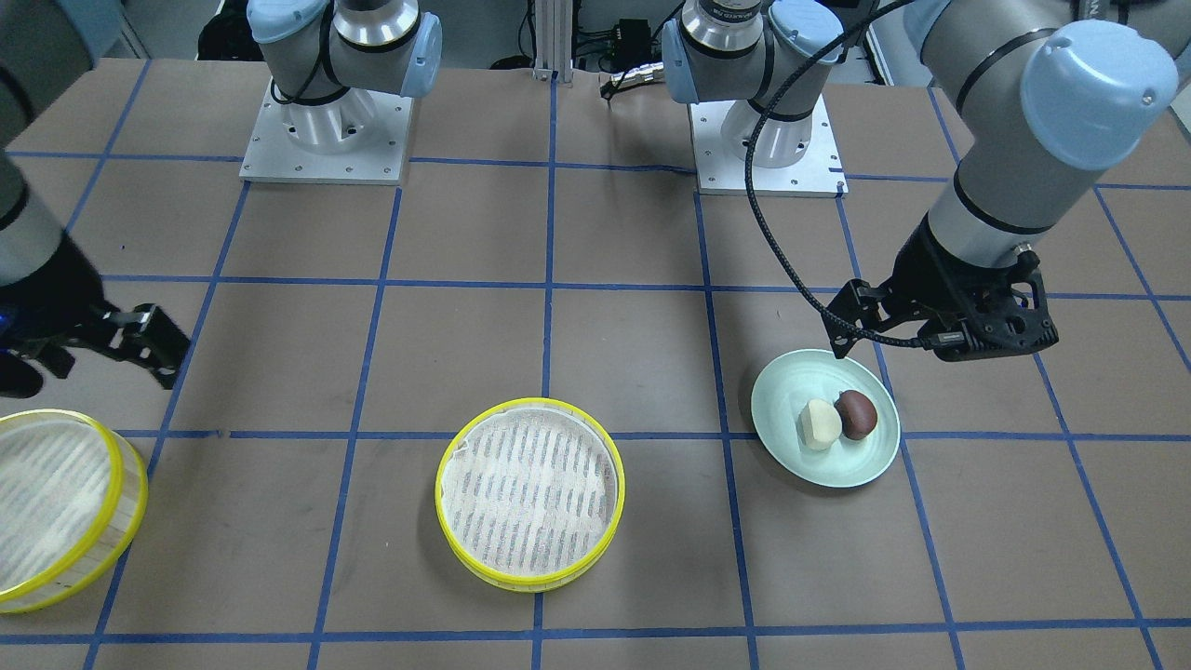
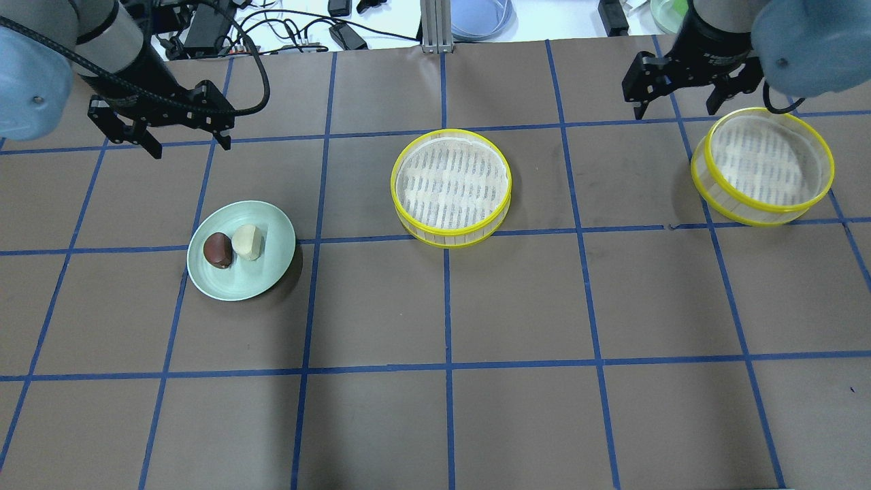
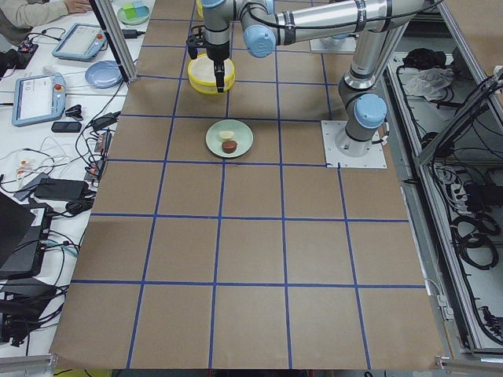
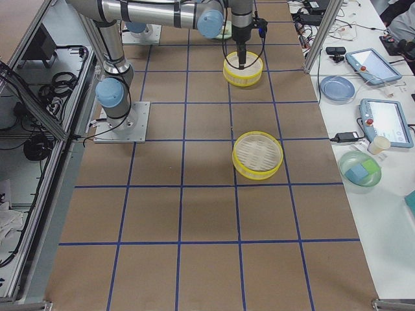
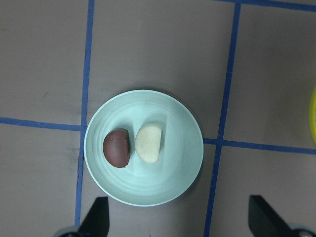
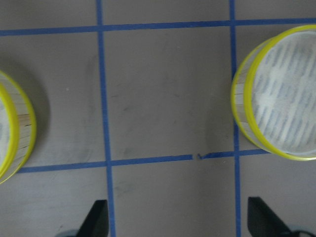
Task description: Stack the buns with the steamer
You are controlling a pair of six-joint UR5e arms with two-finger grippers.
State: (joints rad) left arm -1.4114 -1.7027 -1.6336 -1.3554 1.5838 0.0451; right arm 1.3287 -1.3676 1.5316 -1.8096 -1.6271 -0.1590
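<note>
A cream-white bun point(image 2: 247, 242) and a dark reddish-brown bun point(image 2: 218, 250) lie side by side, almost touching, on a pale green plate point(image 2: 238, 284) at the left. The left wrist view shows them from above: brown bun left, cream bun point(image 5: 149, 143) right. One yellow-rimmed steamer tier point(image 2: 451, 187) sits at the table's middle, a second tier point(image 2: 765, 167) at the far right; both hold only their liners. My left gripper point(image 2: 189, 144) hovers open and empty behind the plate. My right gripper point(image 2: 677, 109) hovers open and empty just left of and behind the right tier point(image 6: 286, 98).
Brown table cover with a blue tape grid. The two arm bases point(image 1: 326, 140) point(image 1: 768, 149) stand at the robot's side. A black cable point(image 1: 772, 233) hangs along the left arm. Tablets, bowls and cables lie on the bench beyond the far edge point(image 2: 435, 20).
</note>
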